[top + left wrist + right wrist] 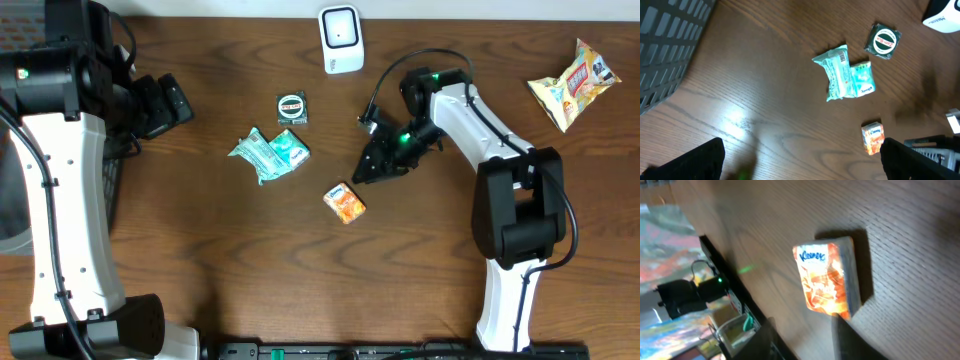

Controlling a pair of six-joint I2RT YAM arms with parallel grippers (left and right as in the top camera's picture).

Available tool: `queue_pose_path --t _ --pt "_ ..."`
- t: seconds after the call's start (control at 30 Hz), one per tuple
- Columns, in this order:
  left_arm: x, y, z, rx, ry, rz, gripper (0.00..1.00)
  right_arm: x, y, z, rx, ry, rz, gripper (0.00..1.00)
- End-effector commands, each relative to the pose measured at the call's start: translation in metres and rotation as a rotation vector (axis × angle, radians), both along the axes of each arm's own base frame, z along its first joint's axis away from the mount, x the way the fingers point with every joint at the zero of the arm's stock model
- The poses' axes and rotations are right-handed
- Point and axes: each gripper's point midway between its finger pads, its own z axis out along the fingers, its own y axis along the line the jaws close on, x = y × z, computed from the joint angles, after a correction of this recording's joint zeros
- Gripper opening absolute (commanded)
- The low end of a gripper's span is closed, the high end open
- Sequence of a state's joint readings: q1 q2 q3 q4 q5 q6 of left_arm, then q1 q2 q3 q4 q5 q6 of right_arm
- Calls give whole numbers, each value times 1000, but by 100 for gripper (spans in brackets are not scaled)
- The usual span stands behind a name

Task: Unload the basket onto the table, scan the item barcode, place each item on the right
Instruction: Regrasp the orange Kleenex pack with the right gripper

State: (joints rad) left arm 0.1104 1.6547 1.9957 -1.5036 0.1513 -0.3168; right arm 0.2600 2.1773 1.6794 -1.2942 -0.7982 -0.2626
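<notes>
An orange tissue pack [345,203] lies flat on the wooden table, also seen in the right wrist view [827,282] and the left wrist view [873,137]. My right gripper [368,172] hovers just up and right of it, open [802,325], with bare table between its dark fingers [855,340]. The white scanner [341,38] stands at the table's far edge. My left gripper [175,100] is at the far left, wide open [802,160] and empty.
Teal packets [270,152] and a square green-and-black item [291,108] lie left of the right gripper. A yellow snack bag [572,82] sits at the far right. A grey basket [665,45] is beside the left arm.
</notes>
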Motion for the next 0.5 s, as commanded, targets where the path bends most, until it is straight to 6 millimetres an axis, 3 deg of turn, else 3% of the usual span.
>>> queue_pose_path --t 0.0,0.1,0.2,0.33,0.37,0.47 --pt "-2 2 5 7 -13 2 98 -7 14 12 7 -58 62 46" --pt "-2 2 5 7 -13 2 98 -6 18 6 -156 -143 82 48" --pt "-2 2 5 7 -13 2 98 6 6 -13 -488 -293 75 52" --pt "-2 2 5 7 -13 2 98 12 -9 -22 -823 -464 107 57" --pt "-2 2 5 7 -13 2 98 11 -7 -22 -830 -474 115 59" --pt "-2 2 5 7 -13 2 98 10 3 -23 -801 -488 123 80"
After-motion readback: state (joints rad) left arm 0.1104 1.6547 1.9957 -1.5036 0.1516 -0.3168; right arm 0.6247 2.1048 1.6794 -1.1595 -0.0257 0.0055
